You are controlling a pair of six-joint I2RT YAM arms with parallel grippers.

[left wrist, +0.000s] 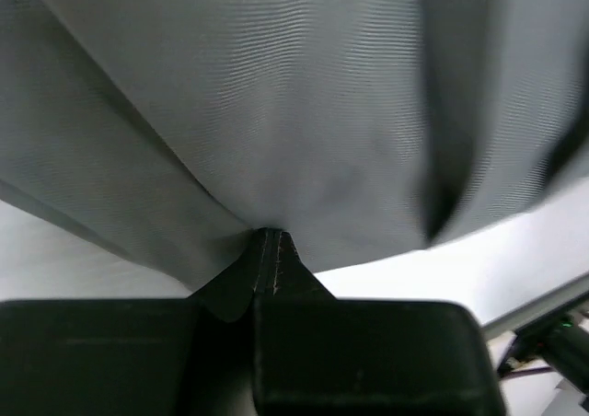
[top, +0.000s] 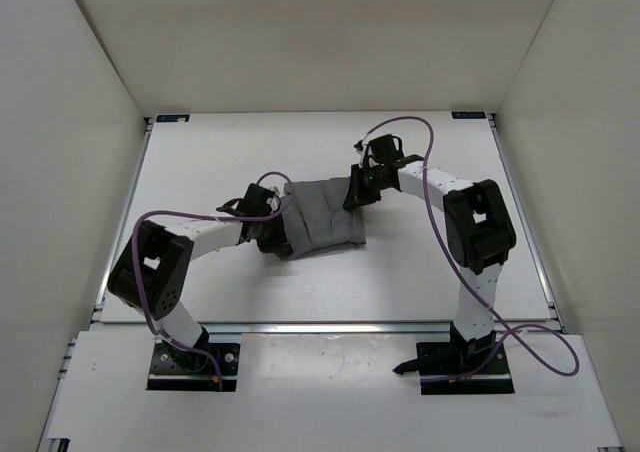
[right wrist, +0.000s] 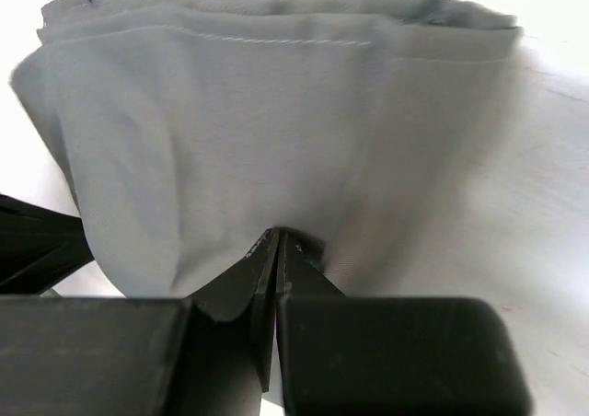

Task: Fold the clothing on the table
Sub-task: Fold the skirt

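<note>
2 tight pinches hold the plain mid-grey pleated fabric garment (top: 325, 217), central on the flat matte white table (top: 200, 162): left gripper (left wrist: 269, 246) at its left edge, right gripper (right wrist: 276, 246) at its right side. Lifting evenly should keep pleats aligned.

The left arm (top: 195, 237) bends inward, and the left gripper (top: 268, 230) is clamped on the left edge of the clothing (top: 325, 222). The right arm (top: 440, 184) reaches in from the clothing's right, and the right gripper (top: 357, 190) pinches its right side, fingers (right wrist: 304, 278) pressed together.
</note>
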